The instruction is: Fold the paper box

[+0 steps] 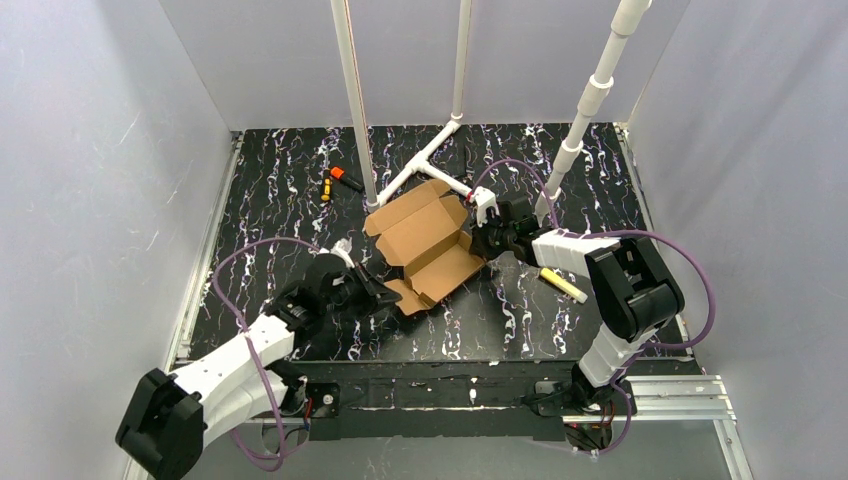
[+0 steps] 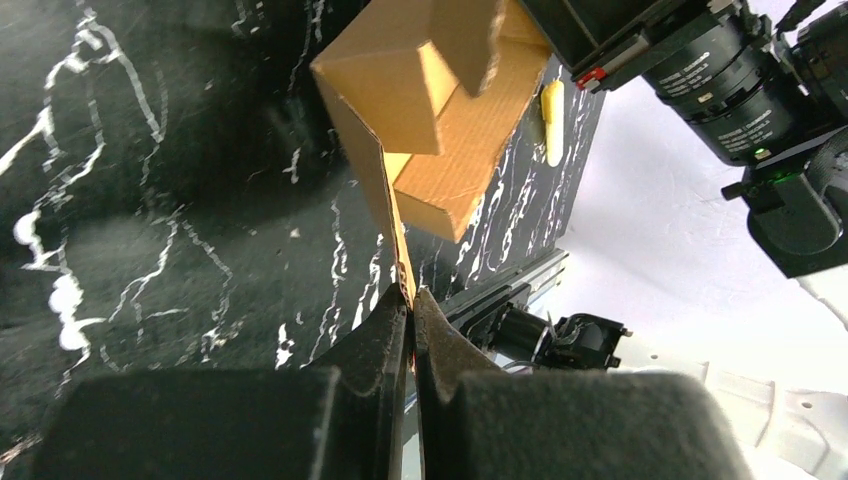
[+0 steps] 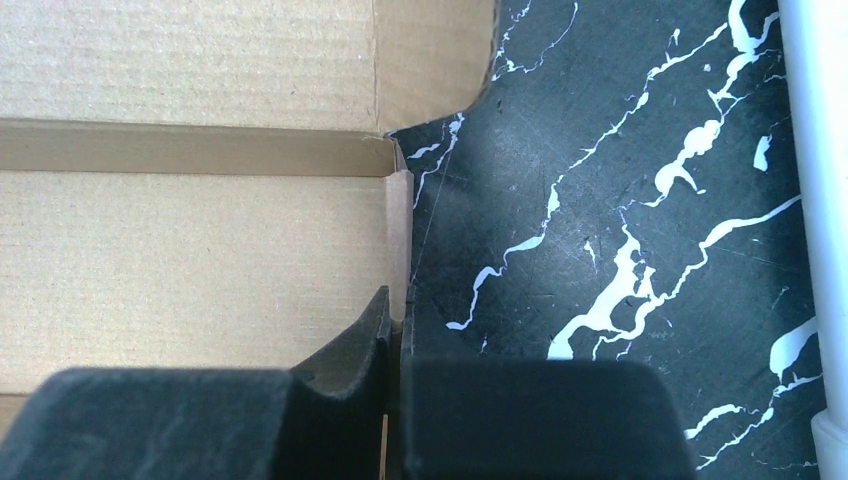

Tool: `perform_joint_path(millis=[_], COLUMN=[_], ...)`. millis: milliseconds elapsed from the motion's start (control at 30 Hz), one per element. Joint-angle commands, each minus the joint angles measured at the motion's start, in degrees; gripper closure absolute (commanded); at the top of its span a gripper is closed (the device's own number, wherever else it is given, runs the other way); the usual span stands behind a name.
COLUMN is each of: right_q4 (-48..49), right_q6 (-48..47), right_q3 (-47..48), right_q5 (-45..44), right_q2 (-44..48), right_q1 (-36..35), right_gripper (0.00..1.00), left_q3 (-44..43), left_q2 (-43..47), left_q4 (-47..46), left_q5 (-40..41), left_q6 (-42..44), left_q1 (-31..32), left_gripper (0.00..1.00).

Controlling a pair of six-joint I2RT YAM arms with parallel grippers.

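Pale walls close in a black tabletop veined with white [image 1: 270, 200]. One brown corrugated cardboard box [image 1: 425, 240], partly folded with its flaps open, lies at the table's middle. There are two arms, one on each side of the box. The left gripper [image 2: 410, 300] is pressed together on the thin edge of the box's near-left flap. The right gripper [image 3: 397, 312] pinches the box's upright far-right side wall.

Three white plastic pipes [image 1: 352, 100] rise behind the box. One yellow marker-like stick [image 1: 563, 285] lies on the table to the box's right, by the right arm. Two small items lie side by side beyond the box's left side, one orange and black [image 1: 347, 178], one yellow [image 1: 326, 187].
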State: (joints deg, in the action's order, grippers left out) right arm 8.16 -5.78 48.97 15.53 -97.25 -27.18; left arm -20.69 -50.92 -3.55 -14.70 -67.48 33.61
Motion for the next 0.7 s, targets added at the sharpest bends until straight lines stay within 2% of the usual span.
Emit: perform_joint_path(millis=[0,300,467,667], right_q4=[1.76,1.59,1.33,1.24], right_q6=[1.29,0.93,0.73,0.61], right_q3=[0.95,1.03,1.34,1.43], right_q5=[-0.71,-0.90,-0.71,-0.79], right_q2=[-1.26,-1.79,-2.49,-2.68], right_q1=[-1.43,-2.26,-2.26,-2.26], right_gripper=[0.93,0.93,0.93,0.93], left_q3=[-6.08,-10.17,-9.62,-8.41], left_q2=[-5.31,-15.81,-17.75,-15.98], left_q4=[-0.91,-4.46,-6.32,-7.25], left_q5=[-1.80,-3.83,-3.85,-3.40], left_q6=[4.13,6.06,5.84,5.78], left_q1=[0.64,1.67,1.73,1.73], left_gripper=[1.00,1.00,0.83,0.69])
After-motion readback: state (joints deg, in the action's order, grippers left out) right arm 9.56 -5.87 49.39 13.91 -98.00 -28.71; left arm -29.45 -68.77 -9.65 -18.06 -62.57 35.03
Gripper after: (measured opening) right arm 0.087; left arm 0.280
